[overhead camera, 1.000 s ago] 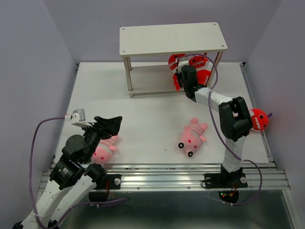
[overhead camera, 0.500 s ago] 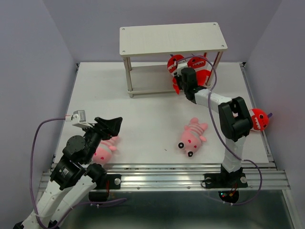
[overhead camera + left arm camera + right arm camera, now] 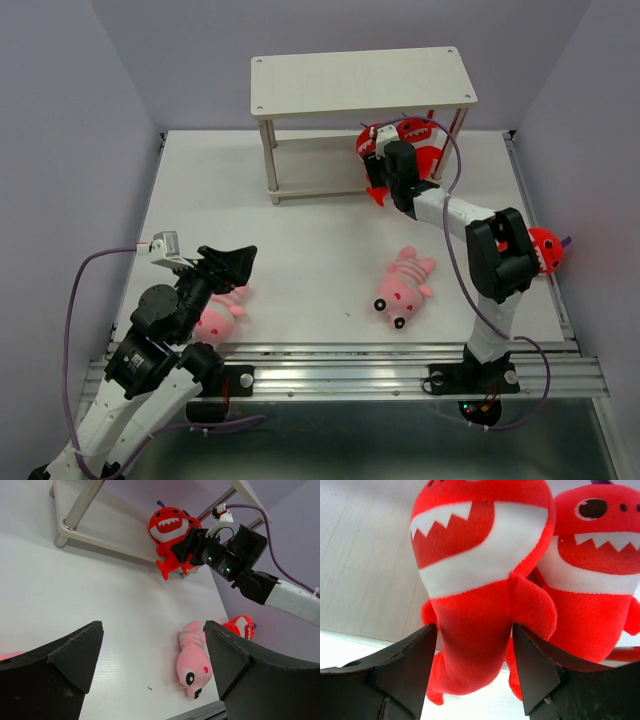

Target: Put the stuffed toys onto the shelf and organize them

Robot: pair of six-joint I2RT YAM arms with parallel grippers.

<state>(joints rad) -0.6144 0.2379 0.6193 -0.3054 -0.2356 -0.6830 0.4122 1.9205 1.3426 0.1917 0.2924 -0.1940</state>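
My right fingers (image 3: 400, 670) flank red monster (image 3: 480, 555), frame centre, grouped beside twin (image 3: 595, 570) on shelf (image 3: 365, 555); cannot tell if pinching. Left fingers (image 3: 55, 665) spread, empty.

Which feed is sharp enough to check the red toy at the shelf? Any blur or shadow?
Right wrist: the red monster fills the frame, crisp and evenly lit. Left wrist: tilted but sharp. Top external: even light, though the top board of the shelf shades its lower tier.

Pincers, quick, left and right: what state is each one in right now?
Left pincer: open, empty.
Right pincer: jaws on either side of a red monster; whether it is gripped or loose cannot be told.
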